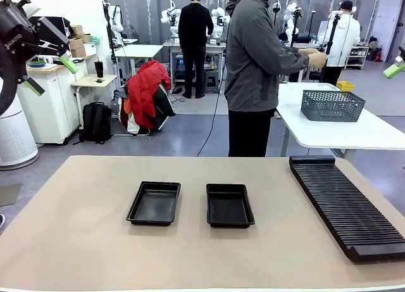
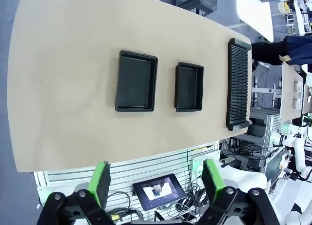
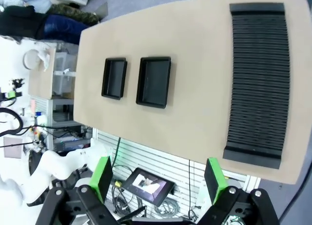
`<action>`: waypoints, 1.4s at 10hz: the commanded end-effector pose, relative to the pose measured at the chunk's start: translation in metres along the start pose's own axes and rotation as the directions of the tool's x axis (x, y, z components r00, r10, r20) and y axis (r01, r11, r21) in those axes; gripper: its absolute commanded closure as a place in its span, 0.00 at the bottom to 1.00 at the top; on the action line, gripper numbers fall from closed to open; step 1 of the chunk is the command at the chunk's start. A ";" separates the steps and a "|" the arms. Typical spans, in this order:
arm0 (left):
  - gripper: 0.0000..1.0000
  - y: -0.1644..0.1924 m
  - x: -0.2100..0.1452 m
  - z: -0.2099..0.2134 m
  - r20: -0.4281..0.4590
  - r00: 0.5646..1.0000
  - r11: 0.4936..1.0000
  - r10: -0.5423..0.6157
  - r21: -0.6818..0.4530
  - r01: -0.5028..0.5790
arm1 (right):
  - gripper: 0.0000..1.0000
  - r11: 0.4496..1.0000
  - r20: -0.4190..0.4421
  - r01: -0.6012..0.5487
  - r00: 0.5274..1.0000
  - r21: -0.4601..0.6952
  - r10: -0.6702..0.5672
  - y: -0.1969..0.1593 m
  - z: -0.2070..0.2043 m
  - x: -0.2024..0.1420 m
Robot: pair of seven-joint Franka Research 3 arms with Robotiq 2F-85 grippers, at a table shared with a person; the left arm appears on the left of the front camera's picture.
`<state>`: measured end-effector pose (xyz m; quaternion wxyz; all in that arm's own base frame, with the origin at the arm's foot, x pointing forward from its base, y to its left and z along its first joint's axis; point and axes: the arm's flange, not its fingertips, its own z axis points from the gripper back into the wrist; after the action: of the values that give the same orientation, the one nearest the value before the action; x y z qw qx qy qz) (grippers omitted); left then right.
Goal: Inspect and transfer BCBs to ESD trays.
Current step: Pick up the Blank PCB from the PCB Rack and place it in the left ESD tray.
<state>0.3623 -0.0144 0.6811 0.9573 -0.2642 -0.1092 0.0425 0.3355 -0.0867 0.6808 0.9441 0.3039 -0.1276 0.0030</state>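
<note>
The left hand [image 1: 50,75] hung high at the left, well above the tabletop [image 1: 76,241]. Its green-tipped fingers [image 2: 102,180] were spread wide with nothing between them. The right hand [image 3: 158,180] was likewise raised well above the tabletop, jaws fully apart and holding nothing. One green fingertip [image 1: 393,69] of it poked in at the right edge of the front view.

Below them, near the middle of the beige tabletop, the two black ESD trays lay side by side, close together but not touching. The left tray [image 1: 154,203] and the right tray [image 1: 229,205] both sat flat on the surface, with their dark floors showing. To the right of the trays, well apart from them, a long black slotted rack [image 1: 347,203] ran from near the front right edge toward the far edge.

Beyond the far edge, a person [image 1: 253,70] in a grey jacket and black trousers stood turned toward the right. Farther right, a grey mesh basket [image 1: 332,106] sat on a white table [image 1: 373,130].
</note>
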 end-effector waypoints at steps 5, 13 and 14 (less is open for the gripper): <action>0.00 0.013 -0.017 -0.009 0.092 0.996 0.999 -0.018 -0.046 0.022 | 0.00 1.000 -0.054 -0.022 0.998 -0.010 0.022 0.011 0.018 0.011; 0.00 -0.001 -0.007 -0.005 0.101 0.995 1.000 -0.025 -0.001 0.025 | 0.00 0.999 -0.090 -0.019 0.996 -0.040 0.015 0.008 0.014 0.017; 0.00 -0.001 -0.007 -0.003 0.107 0.994 0.999 -0.034 0.004 0.034 | 0.00 0.999 -0.094 -0.022 0.995 -0.048 0.017 0.010 0.012 0.017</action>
<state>0.3541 -0.0178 0.6759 0.9513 -0.2620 -0.1562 0.0435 0.3501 -0.0869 0.6991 0.9506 0.2940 -0.0981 0.0189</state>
